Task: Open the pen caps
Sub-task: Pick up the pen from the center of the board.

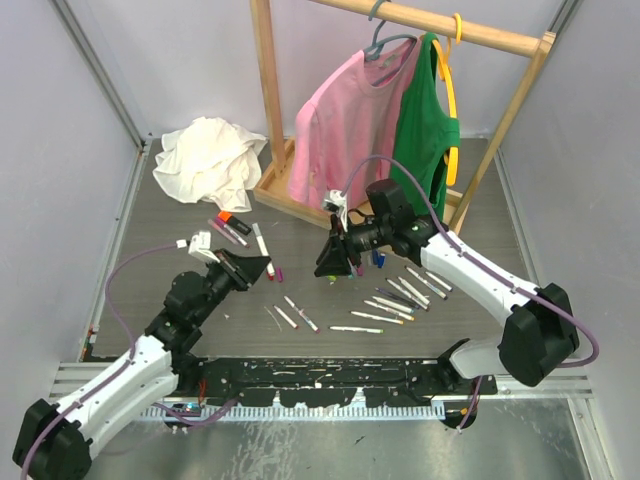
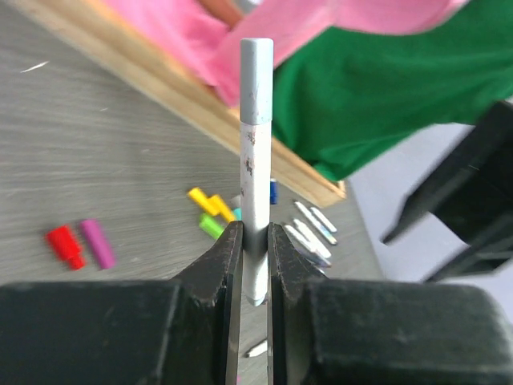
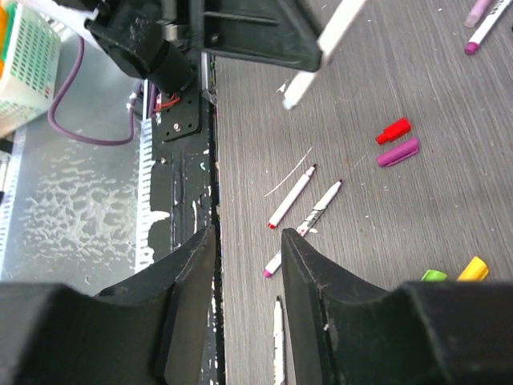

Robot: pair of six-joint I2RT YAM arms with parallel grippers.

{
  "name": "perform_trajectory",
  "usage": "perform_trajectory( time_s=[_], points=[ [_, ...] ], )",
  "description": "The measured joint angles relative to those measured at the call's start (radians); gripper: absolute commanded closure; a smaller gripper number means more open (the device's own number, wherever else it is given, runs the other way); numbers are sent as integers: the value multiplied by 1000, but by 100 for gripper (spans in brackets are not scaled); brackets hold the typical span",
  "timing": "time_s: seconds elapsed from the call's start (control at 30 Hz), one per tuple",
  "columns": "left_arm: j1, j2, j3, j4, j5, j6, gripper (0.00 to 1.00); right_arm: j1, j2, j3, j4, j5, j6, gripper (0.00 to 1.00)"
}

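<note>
One pen (image 2: pixel 256 144) is clamped in the left claw (image 2: pixel 255 234); the right claw (image 3: pixel 247 237) is seen parted, empty; one red cap (image 3: pixel 393 130) and one purple cap (image 3: pixel 398 151) are noted.

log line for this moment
left claw shut on slim white plastic pen, pale blue cap on | right claw open, empty

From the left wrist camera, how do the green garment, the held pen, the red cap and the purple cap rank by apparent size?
Largest first: green garment; pen, enlarged by nearness; purple cap and red cap look alike.
</note>
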Motion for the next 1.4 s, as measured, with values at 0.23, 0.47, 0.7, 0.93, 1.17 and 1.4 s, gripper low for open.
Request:
perform_trajectory(
  time_s=[0.23,0.47,0.7,0.93,1.17,1.4],
  points=[
    [-207,101,-7,284,-16,75,100,-88,-16,-72,153,-78,158,48],
    [-460,277,8,452,-114,244,100,-146,-38,-173,386,-150,357,44],
    [-562,402,34,620,-206,344,100,-156,-74,-339,759,-179,593,40],
    [-599,449,48,707,-269,383,100,-154,-77,-450,1107,-185,775,39],
    [-618,453,69,740,-293,395,100,-132,-77,-473,1236,-167,847,41],
    [-628,459,74,747,-301,396,100,-114,-77,-477,1274,-146,876,51]
  ],
)
